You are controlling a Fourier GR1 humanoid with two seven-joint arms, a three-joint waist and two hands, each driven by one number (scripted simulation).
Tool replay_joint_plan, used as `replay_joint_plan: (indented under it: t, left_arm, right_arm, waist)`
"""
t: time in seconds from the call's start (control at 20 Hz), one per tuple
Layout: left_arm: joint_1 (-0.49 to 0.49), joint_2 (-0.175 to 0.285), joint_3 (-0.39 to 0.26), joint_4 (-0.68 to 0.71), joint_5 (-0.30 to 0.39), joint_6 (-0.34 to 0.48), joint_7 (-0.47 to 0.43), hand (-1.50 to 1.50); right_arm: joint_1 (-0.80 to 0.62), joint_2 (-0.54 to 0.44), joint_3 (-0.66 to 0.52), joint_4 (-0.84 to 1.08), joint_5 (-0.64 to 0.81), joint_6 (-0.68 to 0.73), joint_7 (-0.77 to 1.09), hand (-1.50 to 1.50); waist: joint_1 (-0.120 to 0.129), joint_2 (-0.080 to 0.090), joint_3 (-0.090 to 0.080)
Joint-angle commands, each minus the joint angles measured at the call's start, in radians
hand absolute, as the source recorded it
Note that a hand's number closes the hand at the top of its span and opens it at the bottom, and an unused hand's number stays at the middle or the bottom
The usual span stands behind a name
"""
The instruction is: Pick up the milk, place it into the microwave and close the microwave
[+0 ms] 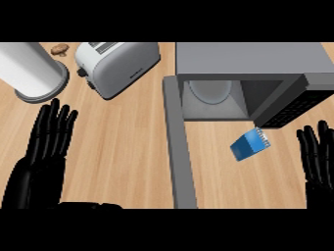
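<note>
The pick-up step is in hand but not yet made. The small blue milk carton (pixel 249 144) sits on the light wooden counter (pixel 126 162) just in front of the grey box-shaped microwave (pixel 256 63), near its right front corner. The carton's long axis runs diagonally, with its white-edged end toward the microwave. The black left hand (pixel 46 142) and right hand (pixel 325 157) have straight fingers and hold nothing. Next, I judge, the right hand must reach in and close across the carton's narrow width.

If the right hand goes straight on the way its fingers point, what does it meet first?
Probably the dark front corner of the microwave; the milk carton lies left of where the right hand points. Height is unclear from this view.
</note>
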Motion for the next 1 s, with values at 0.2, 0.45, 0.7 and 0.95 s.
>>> replay_joint_plan:
  t: [0.2,0.45,0.7,0.95]
  left_arm:
    - [0.089,-0.016,-0.288,0.010,-0.134,0.210,-0.073,-1.50]
    - [0.068,-0.016,-0.264,0.026,-0.105,0.209,-0.070,-1.50]
    - [0.195,-0.016,-0.335,0.116,-0.109,0.223,-0.280,-1.50]
    - [0.120,-0.016,-0.464,0.068,-0.152,0.372,-0.147,-1.50]
  right_arm:
    - [0.192,-0.012,0.056,0.042,-0.001,-0.011,-0.124,-1.50]
    - [0.208,-0.022,0.014,0.132,-0.043,-0.010,-0.250,-1.50]
    - [0.168,-0.015,-0.011,0.263,-0.025,-0.029,-0.353,-1.50]
    - [0.142,-0.005,-0.036,0.335,-0.045,-0.079,-0.386,-1.50]
  waist:
    - [-0.001,0.000,0.000]
    - [0.000,0.001,0.000]
    - [0.005,0.001,0.000]
    - [0.002,0.001,0.000]
